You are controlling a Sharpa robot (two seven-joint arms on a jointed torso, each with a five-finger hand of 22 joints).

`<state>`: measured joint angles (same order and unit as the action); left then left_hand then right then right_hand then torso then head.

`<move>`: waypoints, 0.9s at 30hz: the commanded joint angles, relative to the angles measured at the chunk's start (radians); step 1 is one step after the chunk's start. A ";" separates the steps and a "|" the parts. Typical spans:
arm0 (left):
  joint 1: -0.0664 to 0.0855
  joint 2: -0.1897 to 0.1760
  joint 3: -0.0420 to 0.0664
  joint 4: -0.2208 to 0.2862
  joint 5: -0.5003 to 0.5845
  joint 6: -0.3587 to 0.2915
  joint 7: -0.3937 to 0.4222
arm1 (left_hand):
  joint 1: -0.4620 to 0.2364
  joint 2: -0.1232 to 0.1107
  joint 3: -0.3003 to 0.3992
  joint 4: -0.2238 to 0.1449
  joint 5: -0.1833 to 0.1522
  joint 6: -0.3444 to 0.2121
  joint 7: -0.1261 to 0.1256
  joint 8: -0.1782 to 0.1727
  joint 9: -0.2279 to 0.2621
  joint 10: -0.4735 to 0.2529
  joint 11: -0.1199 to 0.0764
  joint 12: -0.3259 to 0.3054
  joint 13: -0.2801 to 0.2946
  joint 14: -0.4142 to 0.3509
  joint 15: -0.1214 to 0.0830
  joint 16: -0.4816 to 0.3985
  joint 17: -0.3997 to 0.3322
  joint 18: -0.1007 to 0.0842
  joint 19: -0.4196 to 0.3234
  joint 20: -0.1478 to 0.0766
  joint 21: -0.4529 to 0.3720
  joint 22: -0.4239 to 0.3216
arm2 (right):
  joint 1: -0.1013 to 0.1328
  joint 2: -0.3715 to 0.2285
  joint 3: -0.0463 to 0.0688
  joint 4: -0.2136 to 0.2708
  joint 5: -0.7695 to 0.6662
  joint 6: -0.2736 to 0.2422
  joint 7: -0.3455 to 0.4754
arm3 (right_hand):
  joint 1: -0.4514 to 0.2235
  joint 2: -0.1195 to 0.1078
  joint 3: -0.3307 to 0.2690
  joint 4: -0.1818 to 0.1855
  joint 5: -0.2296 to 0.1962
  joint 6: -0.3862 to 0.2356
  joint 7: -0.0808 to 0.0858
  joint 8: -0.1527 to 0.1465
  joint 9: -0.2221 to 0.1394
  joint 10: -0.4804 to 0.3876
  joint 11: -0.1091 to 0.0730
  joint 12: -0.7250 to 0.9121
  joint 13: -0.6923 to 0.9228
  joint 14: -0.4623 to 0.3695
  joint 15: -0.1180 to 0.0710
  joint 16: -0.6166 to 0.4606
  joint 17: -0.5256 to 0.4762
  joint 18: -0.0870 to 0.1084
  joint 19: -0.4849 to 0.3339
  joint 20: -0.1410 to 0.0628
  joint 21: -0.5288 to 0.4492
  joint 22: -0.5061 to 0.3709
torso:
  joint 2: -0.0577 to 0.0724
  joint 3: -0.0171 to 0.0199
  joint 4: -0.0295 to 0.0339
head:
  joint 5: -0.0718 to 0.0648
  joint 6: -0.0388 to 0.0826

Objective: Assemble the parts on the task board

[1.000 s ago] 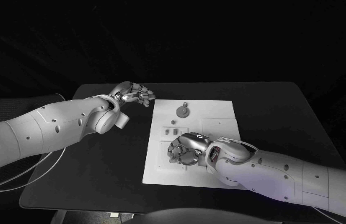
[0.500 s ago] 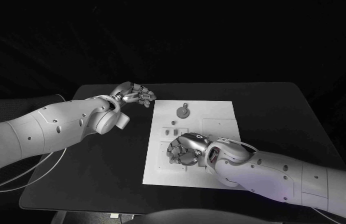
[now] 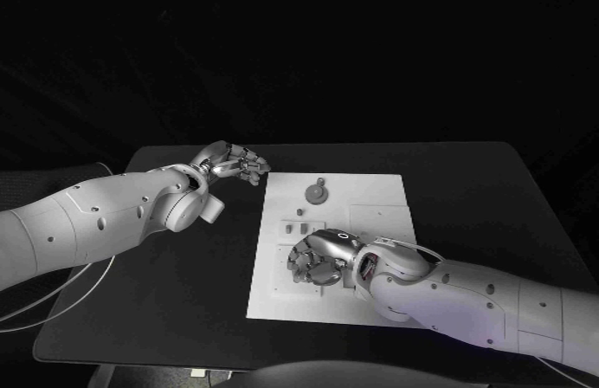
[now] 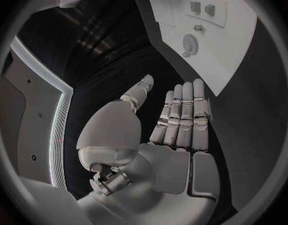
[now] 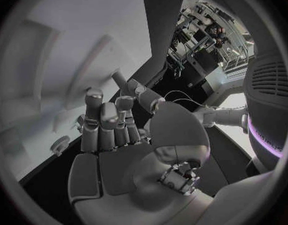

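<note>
Two hands: left hand (image 3: 235, 162) open over black table (image 3: 163, 275) (dark surroundings); right hand (image 3: 319, 258) curled, grasp unclear.

No readable txt, labels, brands or nos. anywhere I can see. The task board (image 3: 375, 219) under my right hand (image 3: 318, 258) bears no legible print, and my left hand (image 3: 235, 162), off the board's edge, has no markings I can make out either.

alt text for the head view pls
The right robot hand reaches over the near part of the white task board on a black table. The left robot hand hovers off the board's far left corner, holding nothing.
</note>
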<state>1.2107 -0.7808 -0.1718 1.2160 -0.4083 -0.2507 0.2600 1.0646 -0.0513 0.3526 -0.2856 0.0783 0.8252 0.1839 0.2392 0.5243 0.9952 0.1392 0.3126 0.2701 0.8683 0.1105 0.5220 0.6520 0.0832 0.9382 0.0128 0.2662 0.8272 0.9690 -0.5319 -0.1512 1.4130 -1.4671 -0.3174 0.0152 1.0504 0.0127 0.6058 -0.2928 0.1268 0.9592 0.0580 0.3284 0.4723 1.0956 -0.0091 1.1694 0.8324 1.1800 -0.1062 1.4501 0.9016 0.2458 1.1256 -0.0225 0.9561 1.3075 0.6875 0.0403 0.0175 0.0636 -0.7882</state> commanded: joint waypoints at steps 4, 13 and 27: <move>0.001 0.002 0.001 0.002 -0.001 0.013 0.007 | 0.007 0.003 -0.007 0.000 -0.006 -0.006 -0.001 -0.006 -0.001 -0.006 0.004 -0.007 -0.001 0.000 0.008 -0.006 0.002 0.010 0.000 0.006 -0.005 0.001 | -0.001 0.005 0.000 -0.002 -0.008 0.019 0.002 | 0.002 0.012 0.006 0.003 0.006 0.047 0.041 0.012 0.014 0.004 -0.003 -0.005 0.002 -0.001 -0.007 -0.001 0.001 0.016 0.001 -0.010 0.006 0.014 | 0.000 0.0002 0.0002 | 0.001 0.000; 0.001 0.002 0.001 0.003 -0.001 0.013 0.007 | 0.008 0.003 -0.007 -0.001 -0.006 -0.006 -0.001 -0.006 -0.001 -0.006 0.004 -0.007 -0.001 0.000 0.008 -0.006 0.002 0.010 0.000 0.006 -0.005 0.001 | -0.004 0.015 0.000 -0.017 -0.011 0.033 -0.001 | 0.002 0.012 0.006 0.003 0.005 0.046 0.041 0.012 0.014 0.004 -0.003 -0.005 0.002 -0.001 -0.007 -0.002 0.001 0.016 0.000 -0.010 0.006 0.014 | 0.000 0.0003 -0.0001 | 0.001 -0.002; 0.001 0.000 0.001 0.004 -0.001 0.013 0.006 | 0.008 0.003 -0.007 -0.001 -0.006 -0.006 -0.001 -0.006 0.000 -0.007 0.004 -0.008 -0.001 0.000 0.008 -0.007 0.003 0.010 -0.001 0.006 -0.005 0.001 | -0.005 0.010 0.000 -0.023 -0.013 0.043 -0.004 | 0.001 0.013 0.006 0.003 0.005 0.046 0.041 0.012 0.014 0.003 -0.003 -0.005 0.002 -0.002 -0.007 -0.002 0.001 0.016 0.000 -0.009 0.006 0.014 | 0.000 0.0006 -0.0004 | 0.002 -0.006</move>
<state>1.2107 -0.7817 -0.1719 1.2172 -0.4083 -0.2498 0.2593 1.0645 -0.0513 0.3526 -0.2856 0.0783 0.8252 0.1839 0.2392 0.5242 0.9915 0.1428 0.3088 0.2703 0.8684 0.1105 0.5221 0.6539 0.0768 0.9381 0.0128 0.2662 0.8272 0.9668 -0.5187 -0.1490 1.3962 -1.4682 -0.3043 0.0184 1.0547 0.0170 0.6081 -0.2904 0.1267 0.9565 0.0606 0.3285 0.4729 1.0956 -0.0090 1.1694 0.8332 1.1785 -0.1046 1.4502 0.9015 0.2459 1.1255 -0.0223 0.9561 1.3076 0.6873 0.0408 0.0175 0.0653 -0.7939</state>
